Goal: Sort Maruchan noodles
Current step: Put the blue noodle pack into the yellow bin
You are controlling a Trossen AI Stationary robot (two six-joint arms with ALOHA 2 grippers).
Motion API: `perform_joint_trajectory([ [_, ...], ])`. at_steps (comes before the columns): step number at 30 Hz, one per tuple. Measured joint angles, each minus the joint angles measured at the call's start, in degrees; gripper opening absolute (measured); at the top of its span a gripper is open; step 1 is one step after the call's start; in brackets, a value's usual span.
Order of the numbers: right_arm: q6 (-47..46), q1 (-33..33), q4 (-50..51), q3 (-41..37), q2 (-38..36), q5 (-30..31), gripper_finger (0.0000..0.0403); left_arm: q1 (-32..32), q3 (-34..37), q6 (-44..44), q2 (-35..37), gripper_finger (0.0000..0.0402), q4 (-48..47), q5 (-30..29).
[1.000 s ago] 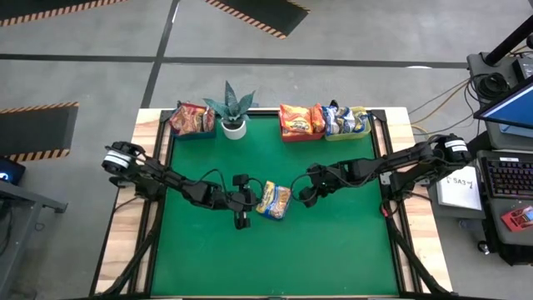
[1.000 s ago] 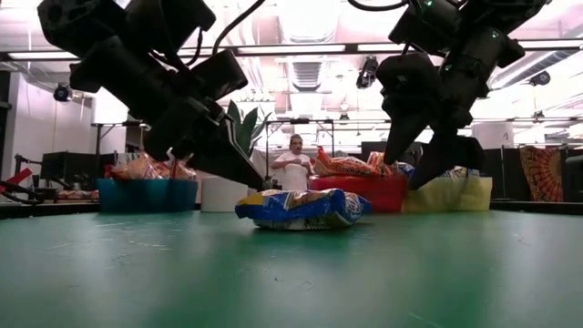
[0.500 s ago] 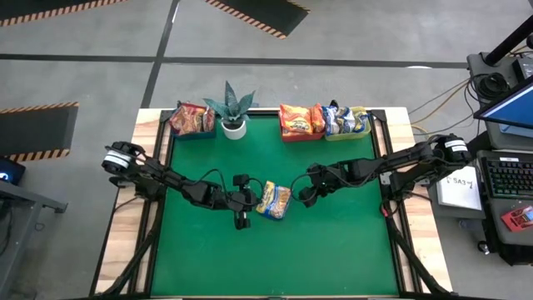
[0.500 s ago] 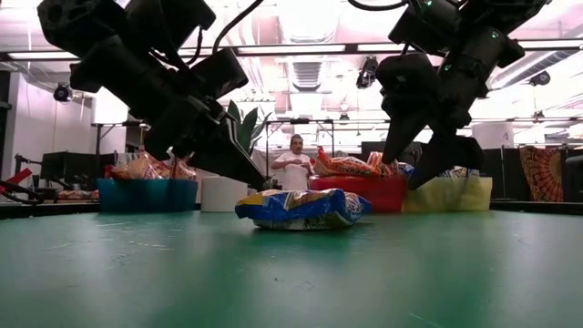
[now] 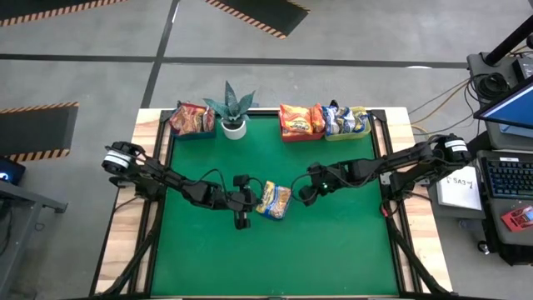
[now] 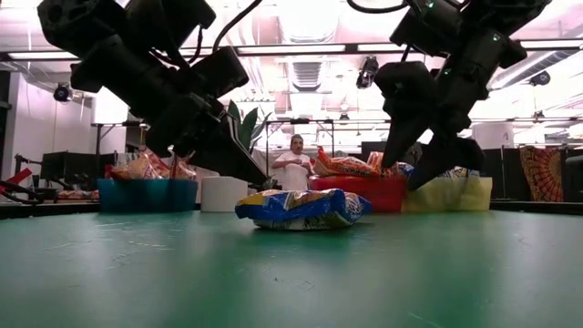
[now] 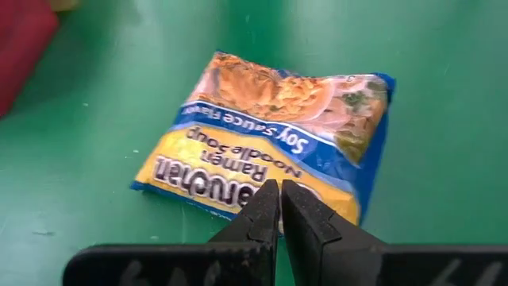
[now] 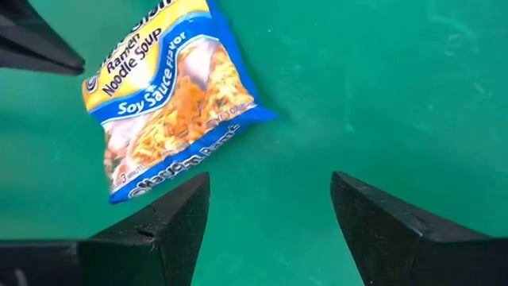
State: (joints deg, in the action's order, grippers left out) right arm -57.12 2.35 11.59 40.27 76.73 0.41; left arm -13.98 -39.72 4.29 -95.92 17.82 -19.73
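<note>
Your left gripper (image 7: 279, 199) is clenched tight on nothing, fingertips pressed together just at the near edge of the blue-and-yellow noodle packet (image 5: 274, 200), which lies flat mid-table on the green mat (image 5: 333, 250). That arm stretches low from the left edge, wrist angled down toward the packet.

Your right gripper (image 8: 270, 202) hangs spread wide on the packet's other side, one finger (image 8: 163, 214) near the packet's corner but clear of it. From table height it sits raised above the mat, fingers pointing down, apart from the packet (image 6: 303, 209).

You've got bare mat all round the packet, with plenty of room toward the near edge and both sides. Along the far edge sit the blue bin (image 5: 192, 122) with reddish packets, the potted plant (image 5: 232, 111), the red bin (image 5: 300, 123) and the yellow-green bin (image 5: 348, 122), both holding packets. A person (image 6: 293, 166) stands in the room beyond.
</note>
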Motion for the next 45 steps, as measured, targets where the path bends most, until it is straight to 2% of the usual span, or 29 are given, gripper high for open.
perform_joint_trajectory([
  [7, 0.67, -0.02, -7.02, -2.2, 0.0, -0.33, 0.0254, -0.22, 0.0, 2.97, 0.0, 0.0, -0.02, 2.82],
  [12, -1.39, -0.71, -12.31, -5.38, 0.0, -0.36, 0.0278, -0.59, 0.0, 4.38, -1.17, 0.0, 0.22, 2.85],
  [17, -2.37, -2.29, -20.56, -8.63, 0.0, -0.19, 0.0305, -0.52, 0.0, 6.21, -4.45, 0.0, 4.07, 5.42],
  [22, -2.0, -2.64, -22.83, -9.7, 0.53, 0.72, 0.0321, -0.31, 0.0, 6.82, -5.88, 0.0, 5.22, 5.53],
  [26, -1.93, -2.64, -25.86, -9.79, 3.55, 1.11, 0.0323, -0.15, 0.0, 7.03, -5.88, 0.0, 5.08, 5.79],
  [33, -1.8, -2.86, -39.48, -9.67, 11.36, -0.61, 0.0313, -0.15, 0.07, 7.03, -5.88, 0.0, 4.57, 5.79],
  [40, -0.67, -2.89, -43.89, -8.1, 17.79, -2.76, 0.0313, 0.12, 0.11, 7.02, -5.88, 0.0, 4.42, 5.81],
  [45, 2.45, -2.73, -47.25, -6.97, 19.02, -5.07, 0.0305, 0.62, 0.13, 7.03, -5.88, 0.0, 4.26, 5.84],
])
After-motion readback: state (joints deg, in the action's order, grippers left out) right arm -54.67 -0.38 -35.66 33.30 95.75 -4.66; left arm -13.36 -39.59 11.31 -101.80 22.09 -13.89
